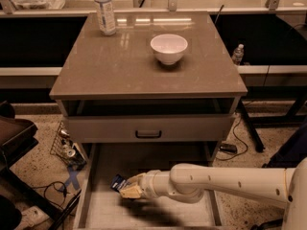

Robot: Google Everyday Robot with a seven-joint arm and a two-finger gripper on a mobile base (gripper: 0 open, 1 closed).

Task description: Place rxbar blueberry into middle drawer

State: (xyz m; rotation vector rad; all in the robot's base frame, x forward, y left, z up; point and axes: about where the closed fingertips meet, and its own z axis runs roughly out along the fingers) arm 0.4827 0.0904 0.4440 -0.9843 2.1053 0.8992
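Dark-blue rxbar blueberry (118, 182) sits, apparently being released, in the jaws of the gripper (127, 189), low over the open middle drawer (158, 159). Carrying looks done; finishing the release onto the drawer floor and withdrawal are left.

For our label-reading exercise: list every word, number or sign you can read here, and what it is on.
The water bottle label: too blurred to read.
The rxbar blueberry wrapper, in the gripper over the middle drawer: too small to read.
No text is legible anywhere.
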